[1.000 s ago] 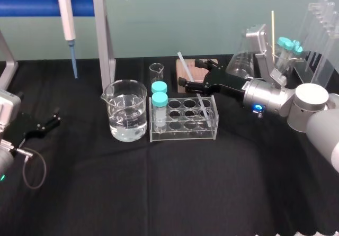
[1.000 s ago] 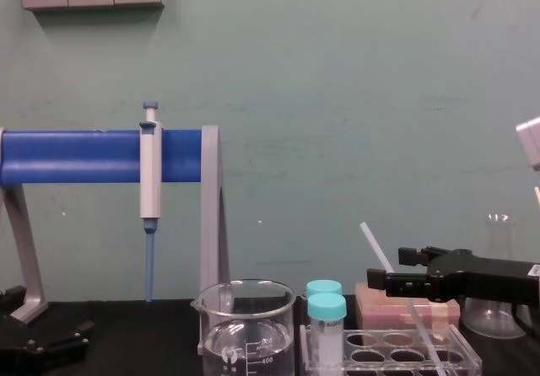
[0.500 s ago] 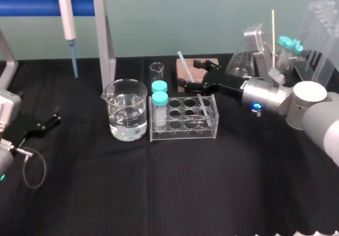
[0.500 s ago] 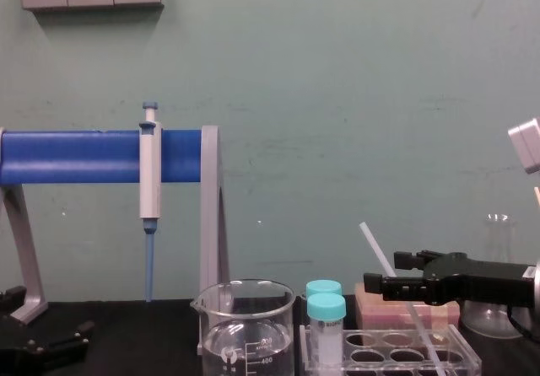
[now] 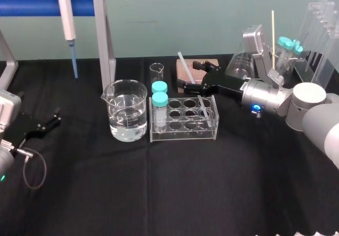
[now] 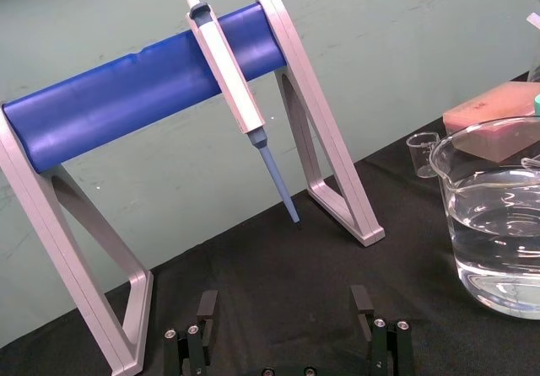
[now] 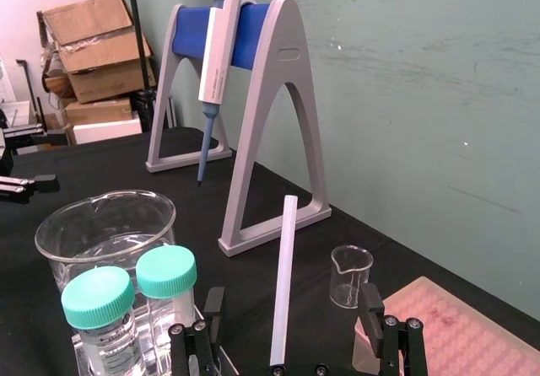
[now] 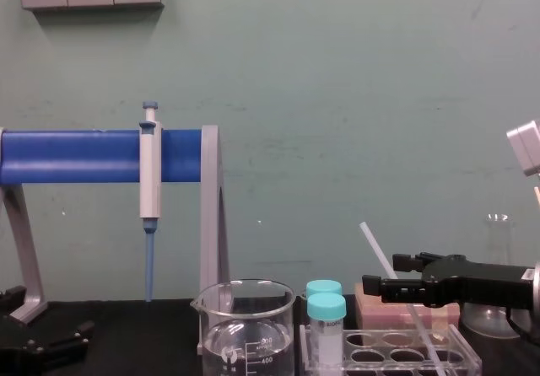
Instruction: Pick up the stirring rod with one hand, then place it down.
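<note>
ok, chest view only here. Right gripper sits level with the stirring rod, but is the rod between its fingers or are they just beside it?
Observer: Between. In the right wrist view the stirring rod runs up the middle of the right gripper. Both fingers are open, with a gap on each side of the rod, so nothing is clamped.
Operator: And the left gripper, holding anything?
Observer: No. The left wrist view shows the left gripper open with nothing between its fingers, parked low on the left and facing the pipette stand.
</note>
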### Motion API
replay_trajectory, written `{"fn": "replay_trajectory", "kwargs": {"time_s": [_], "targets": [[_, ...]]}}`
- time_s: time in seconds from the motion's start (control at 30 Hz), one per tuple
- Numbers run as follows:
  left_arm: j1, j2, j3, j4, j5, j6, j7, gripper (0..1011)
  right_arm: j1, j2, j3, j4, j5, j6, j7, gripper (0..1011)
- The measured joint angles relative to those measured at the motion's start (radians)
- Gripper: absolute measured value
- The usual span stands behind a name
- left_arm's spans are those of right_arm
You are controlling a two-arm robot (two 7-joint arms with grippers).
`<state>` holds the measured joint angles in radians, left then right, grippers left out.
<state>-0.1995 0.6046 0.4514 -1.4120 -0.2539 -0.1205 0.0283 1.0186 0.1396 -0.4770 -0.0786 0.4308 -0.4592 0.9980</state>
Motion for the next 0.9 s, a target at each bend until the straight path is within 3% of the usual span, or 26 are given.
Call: {"fn": "replay_trajectory", "kwargs": {"time_s": [0.4,0.7,0.9], "targets": [[0.000,0.000,0.000,0.000,0.000,0.000,0.000,1000,-0.005,0.002,0.010,-0.010,-0.009,0.006,-0.003,995],[0.000,0.000,0.000,0.000,0.000,0.000,0.000,1000,-0.006,0.002,0.013,-0.013,-0.013,0.007,-0.004,791],[0.000,0.000,0.000,0.000,0.000,0.000,0.000,1000,-0.007,0.003,0.014,-0.015,-0.014,0.007,-0.004,600]]}}
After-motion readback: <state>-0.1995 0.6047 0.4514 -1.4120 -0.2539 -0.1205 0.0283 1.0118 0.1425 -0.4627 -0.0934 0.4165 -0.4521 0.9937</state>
